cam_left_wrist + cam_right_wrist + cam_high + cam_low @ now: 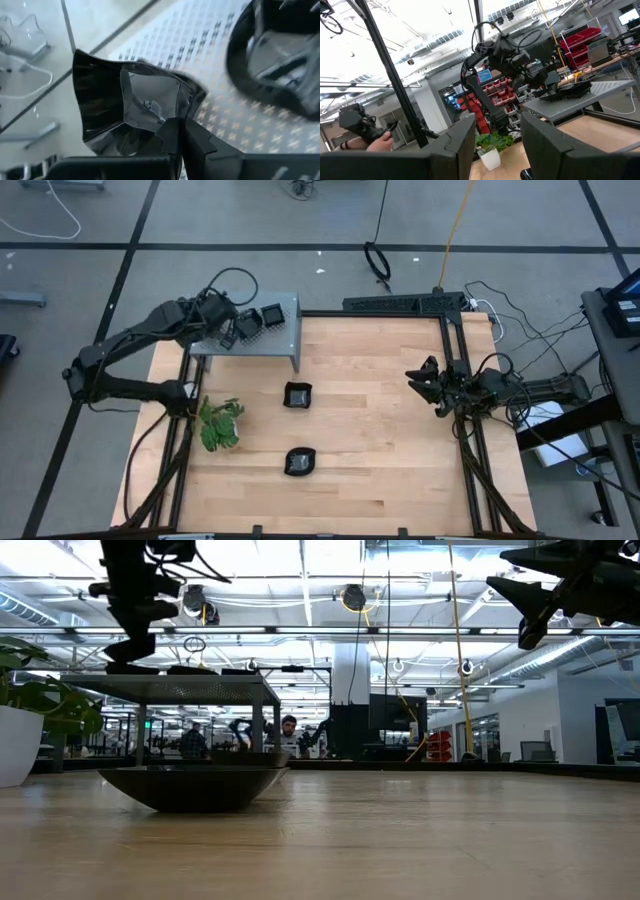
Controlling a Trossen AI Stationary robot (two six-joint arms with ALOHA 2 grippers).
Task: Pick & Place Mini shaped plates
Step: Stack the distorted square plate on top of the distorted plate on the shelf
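Observation:
Two glossy black mini plates rest on their bases on the wooden table, a square one [298, 394] and a rounder one [300, 462]; the near one is left of centre in the low view [195, 786]. More black plates [260, 320] sit on the grey perforated shelf [285, 345]. My left gripper [226, 332] is over the shelf's left part, shut on an angular black plate [125, 100]. Another plate [280, 55] lies on the shelf beside it. My right gripper [420, 380] hangs open in the air by the table's right edge [497, 150]. My left gripper pinches the angular plate by its rim [187, 107], one finger [172, 137] lying inside the dish; the other finger is just outside the rim. The fingers come from above. The plate sits tilted in the hold, over the shelf's left edge; whether it is clear of the shelf, I cannot tell.
A green leafy plant in a white pot [220, 423] stands near the table's left edge, below the shelf. The shelf's legs [258, 725] stand on the far left of the table. Bare wood [390, 440] spans the middle and right. A black frame rail [455, 370] runs along the right edge.

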